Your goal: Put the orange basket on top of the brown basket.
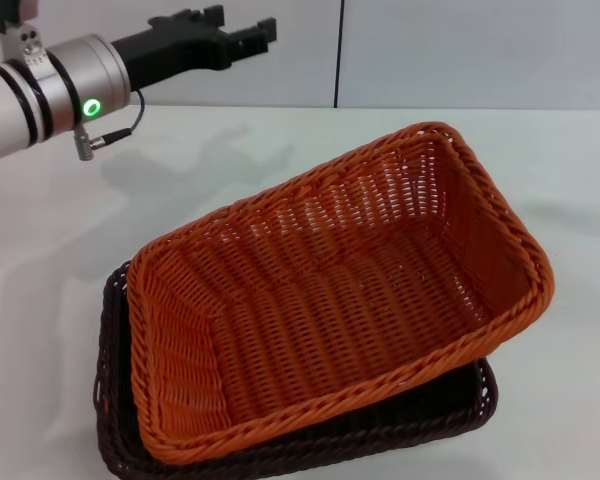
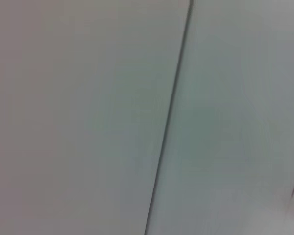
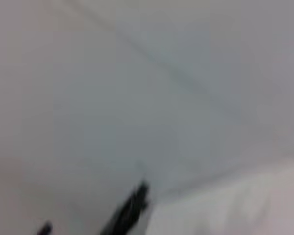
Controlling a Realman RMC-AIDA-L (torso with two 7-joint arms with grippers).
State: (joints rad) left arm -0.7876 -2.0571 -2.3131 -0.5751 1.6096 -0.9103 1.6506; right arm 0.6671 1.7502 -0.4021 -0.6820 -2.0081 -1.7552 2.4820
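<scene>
The orange basket (image 1: 330, 300) lies on top of the brown basket (image 1: 120, 440), turned askew and tilted, with its far right corner raised and overhanging. Only the brown basket's left and front rims show beneath it. My left gripper (image 1: 242, 32) is raised at the upper left, well clear of both baskets, open and holding nothing. My right arm is out of the head view. The right wrist view shows only a dark blurred part of my right gripper (image 3: 132, 208) against a pale wall.
The baskets sit on a white table (image 1: 60, 230) with a pale panelled wall (image 1: 460, 50) behind it. The left wrist view shows only that wall with a dark seam (image 2: 169, 117).
</scene>
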